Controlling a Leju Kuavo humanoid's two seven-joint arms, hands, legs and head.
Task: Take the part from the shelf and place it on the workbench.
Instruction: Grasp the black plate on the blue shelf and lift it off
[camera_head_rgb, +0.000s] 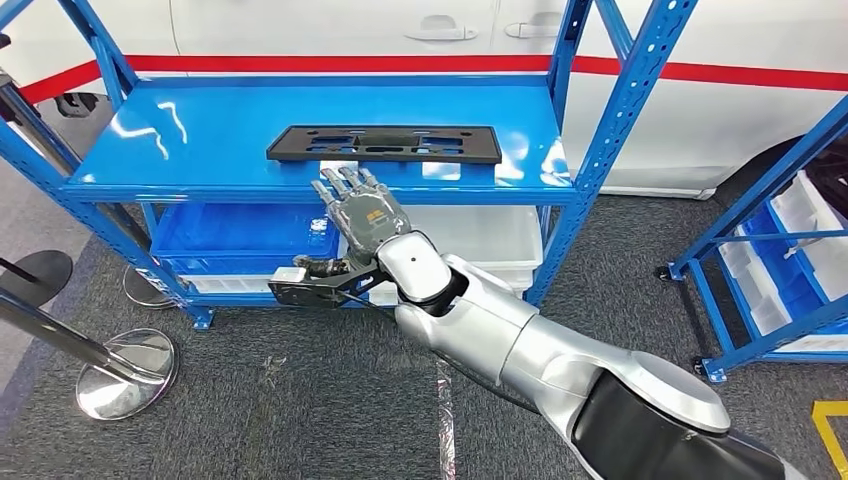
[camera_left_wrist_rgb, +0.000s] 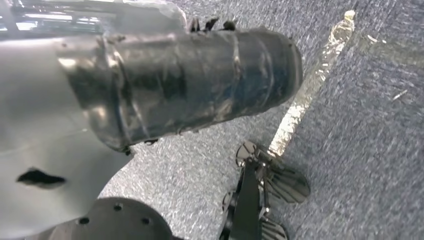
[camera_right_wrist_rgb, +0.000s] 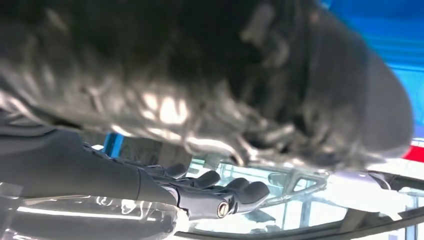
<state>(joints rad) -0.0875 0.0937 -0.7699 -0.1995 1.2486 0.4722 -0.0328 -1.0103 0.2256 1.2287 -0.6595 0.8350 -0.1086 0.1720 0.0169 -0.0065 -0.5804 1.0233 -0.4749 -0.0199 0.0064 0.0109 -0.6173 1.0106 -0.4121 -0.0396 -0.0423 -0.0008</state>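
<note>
- The part (camera_head_rgb: 384, 144), a long flat black plate with cut-outs, lies flat on the top board of the blue shelf (camera_head_rgb: 180, 150), near the front edge and roughly in the middle of the board's width.
- The right hand (camera_head_rgb: 362, 212) is raised in front of the shelf's front edge, back of the hand toward the head camera, fingers (camera_head_rgb: 345, 182) stretched out and slightly apart, holding nothing.
- The fingertips reach the front lip of the top board, just short of the part's near long edge; they are close to it, and no contact shows.
- In the right wrist view the dark fingers (camera_right_wrist_rgb: 235, 192) lie extended side by side, with pale reflective surfaces beyond them; much of the picture is blurred.
- The left hand's state cannot be told: the left wrist view gives a blurred dark ribbed cover over grey carpet (camera_left_wrist_rgb: 360, 150).
- A white car (camera_head_rgb: 300, 30) with a red stripe stands behind the shelf; chrome stanchion bases (camera_head_rgb: 125, 372) stand on the carpet to the left.
</note>
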